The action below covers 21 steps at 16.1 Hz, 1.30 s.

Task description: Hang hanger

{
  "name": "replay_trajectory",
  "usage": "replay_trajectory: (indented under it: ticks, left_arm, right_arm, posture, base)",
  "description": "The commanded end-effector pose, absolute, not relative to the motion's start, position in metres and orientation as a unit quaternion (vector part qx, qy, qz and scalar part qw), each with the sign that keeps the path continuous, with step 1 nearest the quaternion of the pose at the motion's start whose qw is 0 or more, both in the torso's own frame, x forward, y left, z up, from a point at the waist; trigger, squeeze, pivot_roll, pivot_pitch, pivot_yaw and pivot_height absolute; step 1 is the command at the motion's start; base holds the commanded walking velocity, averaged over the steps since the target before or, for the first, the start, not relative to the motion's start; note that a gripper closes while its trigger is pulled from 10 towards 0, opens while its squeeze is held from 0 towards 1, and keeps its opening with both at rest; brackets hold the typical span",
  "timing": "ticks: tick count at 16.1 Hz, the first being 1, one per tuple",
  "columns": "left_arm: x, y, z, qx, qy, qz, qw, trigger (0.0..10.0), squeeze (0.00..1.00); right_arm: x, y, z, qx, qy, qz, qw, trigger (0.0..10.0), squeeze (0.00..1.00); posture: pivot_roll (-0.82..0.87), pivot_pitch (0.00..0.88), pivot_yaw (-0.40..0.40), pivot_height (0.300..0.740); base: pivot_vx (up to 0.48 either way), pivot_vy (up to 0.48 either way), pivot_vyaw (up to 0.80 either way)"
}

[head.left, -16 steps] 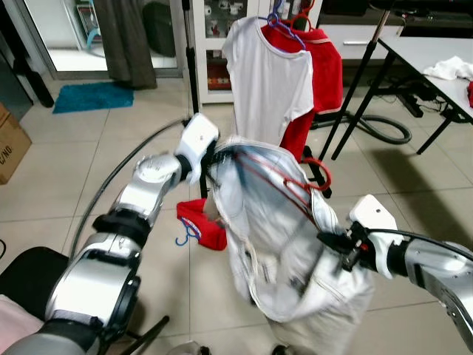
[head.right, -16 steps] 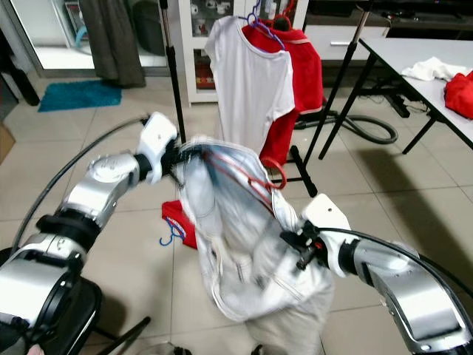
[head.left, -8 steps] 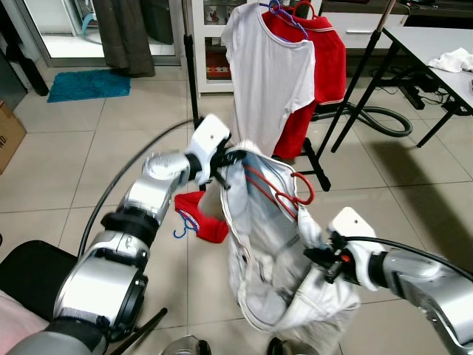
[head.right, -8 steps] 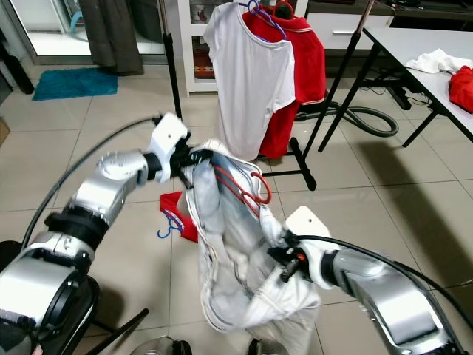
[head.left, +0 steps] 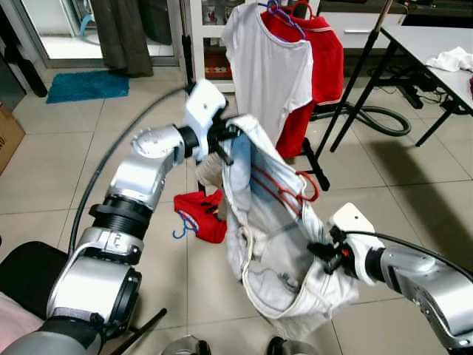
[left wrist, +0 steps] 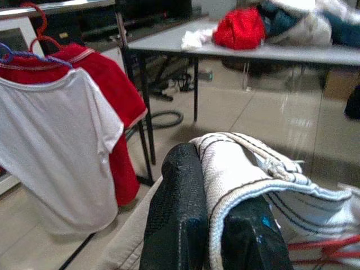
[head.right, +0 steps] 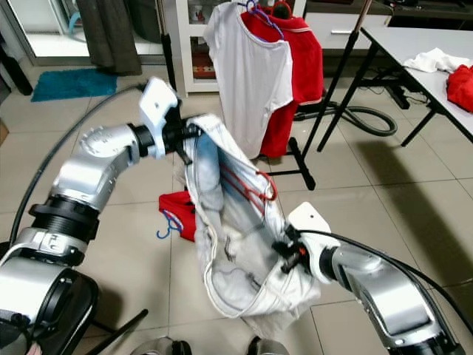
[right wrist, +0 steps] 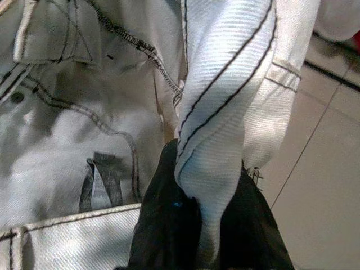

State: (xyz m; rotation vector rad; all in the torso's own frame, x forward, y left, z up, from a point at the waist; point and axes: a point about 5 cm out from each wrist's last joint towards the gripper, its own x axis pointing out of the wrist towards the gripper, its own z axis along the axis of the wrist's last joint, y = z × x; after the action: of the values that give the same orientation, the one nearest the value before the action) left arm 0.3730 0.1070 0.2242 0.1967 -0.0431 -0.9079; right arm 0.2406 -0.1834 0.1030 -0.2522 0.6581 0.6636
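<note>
The left arm is raised and extended forward, elbow bent; the left tool (head.left: 225, 140) is clamped on the upper edge of a pair of white trousers (head.left: 277, 244), with the fabric hem pinched between both black fingers (left wrist: 177, 225) in the left wrist view. The right arm reaches in low from the right; the right tool (head.left: 323, 255) is closed on the lower edge of the same garment, a fold of cloth squeezed between its fingers (right wrist: 163, 225). The trousers hang stretched between the two tools, above the tiled floor (head.left: 59, 170). A red hanger (head.left: 292, 194) sits inside the trousers, its hook protruding at the right side of the opening.

Beyond the trousers stands a clothes rack (head.left: 310, 159) carrying a white T-shirt (head.left: 270, 70) and a red shirt (head.left: 321, 52). A red garment (head.left: 203, 222) with a blue hanger (head.left: 183, 228) lies on the floor beside the trousers. A tabletop (head.left: 436, 44) stands at the right, well apart
</note>
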Motion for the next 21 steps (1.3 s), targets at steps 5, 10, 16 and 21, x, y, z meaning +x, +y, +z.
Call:
replay_trajectory:
  ticks: [5,10,16,21]
  left_arm:
    - [0.343,0.094,0.234,0.075,-0.027,-0.492,0.867,0.0,0.0]
    - [0.347,0.109,0.19,0.166,0.035,-0.396,0.902,0.0,0.0]
    - [0.381,0.172,0.229,0.214,-0.072,-0.174,0.959,0.0,0.0]
    - [0.393,0.178,0.259,0.172,-0.098,-0.198,0.96,0.0,0.0]
  right_arm:
    - [0.287,-0.2,0.136,0.012,0.188,0.18,0.966,0.0,0.0]
    - [0.306,-0.19,0.185,0.154,0.053,0.214,0.963,0.0,0.0]
    - [0.277,-0.195,0.196,0.116,0.035,0.358,0.926,0.0,0.0]
    - [0.269,-0.208,0.191,0.071,0.056,0.381,0.92,0.0,0.0]
  posture:
    - [-0.14,0.041,0.007,0.74]
    - [-0.14,0.032,0.003,0.74]
    - [-0.15,0.018,0.01,0.74]
    - [-0.15,0.015,0.013,0.74]
  base:
    - [0.0,0.0,0.0]
    - [0.0,0.0,0.0]
    - [0.0,0.0,0.0]
    - [0.0,0.0,0.0]
